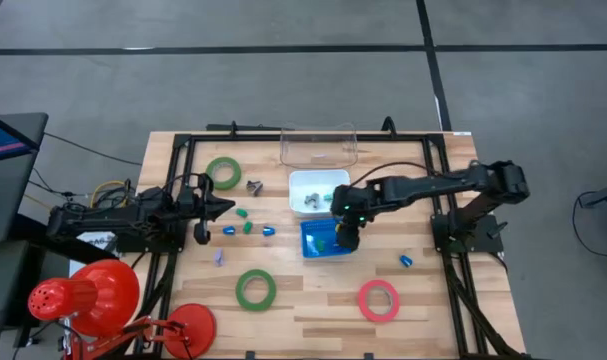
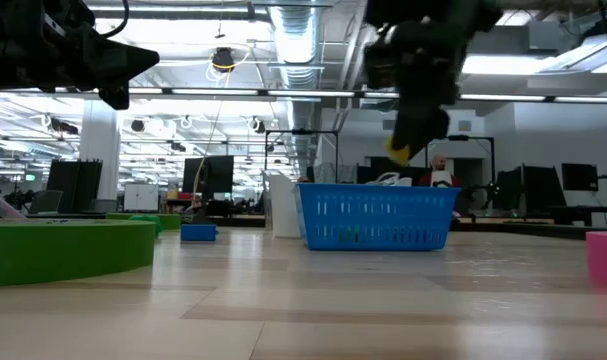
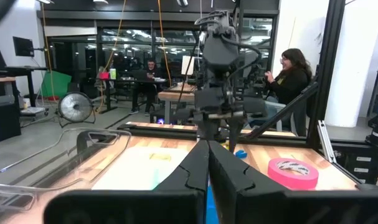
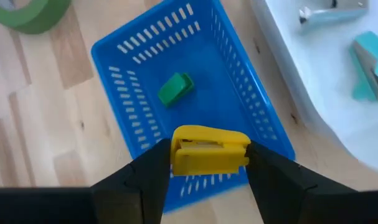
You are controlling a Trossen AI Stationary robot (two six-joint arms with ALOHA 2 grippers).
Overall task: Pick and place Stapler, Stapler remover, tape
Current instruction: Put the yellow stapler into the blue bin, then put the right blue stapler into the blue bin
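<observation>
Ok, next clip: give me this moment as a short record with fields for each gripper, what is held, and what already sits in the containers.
right gripper: above the blue slotted plastic basket, shut on the small yellow plastic stapler
left gripper: shut, holding nothing, hovering at the table's left side
blue basket contents: one small green piece
white tray: holds a few small items, grey metal and teal
tape: two green rings and one pink-red ring lying on the wooden table
</observation>
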